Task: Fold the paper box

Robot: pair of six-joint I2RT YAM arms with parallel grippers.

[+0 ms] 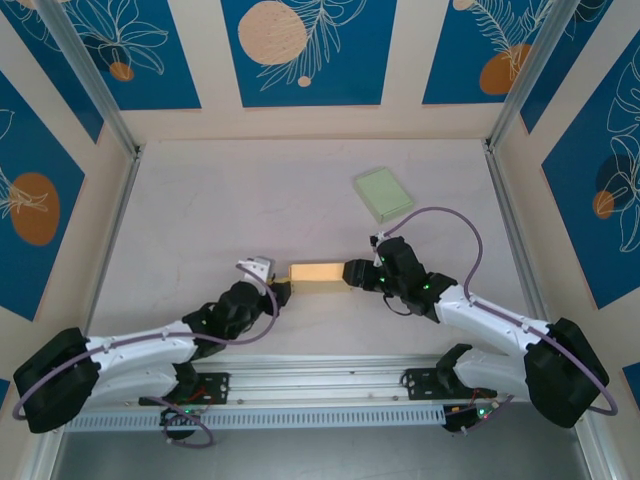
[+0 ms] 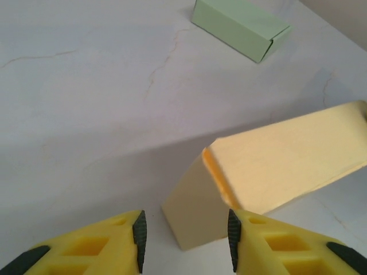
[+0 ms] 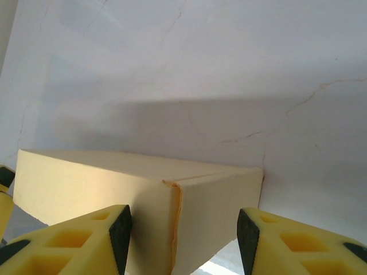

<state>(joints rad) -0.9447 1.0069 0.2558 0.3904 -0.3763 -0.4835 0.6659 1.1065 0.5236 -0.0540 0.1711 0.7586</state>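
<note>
Seemingly you're at the release step; the yellow paper box (image 1: 318, 273) lies on the bench (image 1: 200, 220); left pincer (image 1: 283, 292) at its nine o'clock end, right pincer (image 1: 352, 272) at three o'clock, both spread, pinching nothing; next, back off without nudging it.

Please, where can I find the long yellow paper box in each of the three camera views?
Top external: long yellow paper box near the centre, slightly below the middle.
Left wrist: the box at lower right, just beyond the left claw.
Right wrist: the box from lower left to centre, beyond the right claw.
Shared landmark: white veined table top under it.
</note>
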